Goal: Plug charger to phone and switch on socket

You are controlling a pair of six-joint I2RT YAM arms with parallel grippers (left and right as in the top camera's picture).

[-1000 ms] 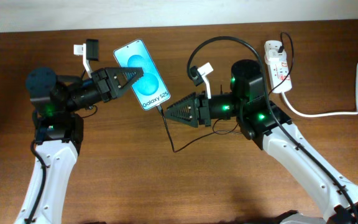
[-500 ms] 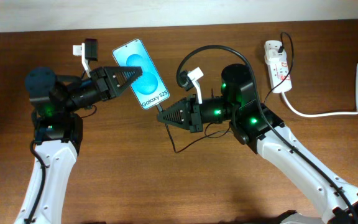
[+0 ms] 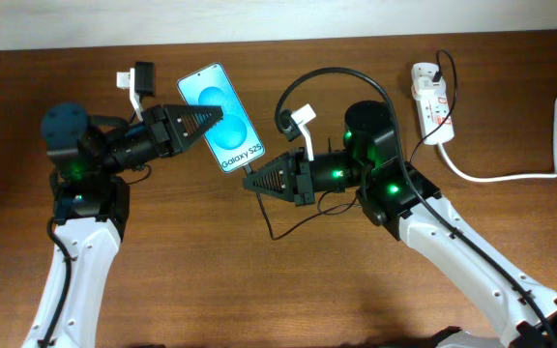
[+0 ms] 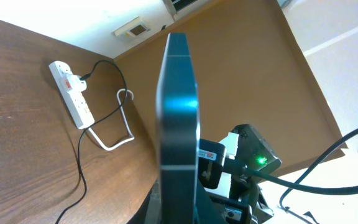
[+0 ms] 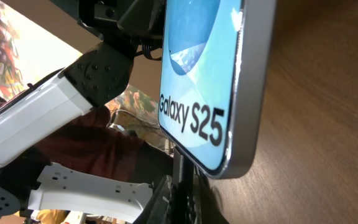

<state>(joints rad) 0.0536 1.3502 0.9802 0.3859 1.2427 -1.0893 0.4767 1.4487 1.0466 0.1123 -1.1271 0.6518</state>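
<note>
Left arm reaches rightward, its gripper [image 3: 207, 119] clamped on the phone [image 3: 228, 130] by a long edge. Right arm stretches leftward, its gripper [image 3: 250, 181] pinching the charger [image 3: 263, 215] at the phone's "Galaxy S25" end. The socket [image 3: 431, 101] lies well apart, behind the right arm.

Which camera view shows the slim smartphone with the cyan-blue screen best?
The overhead view: the slim cyan-blue smartphone appears nearly whole, screen up. The left wrist view shows only its thin edge; the right wrist view shows only its "Galaxy S25" end.
</note>
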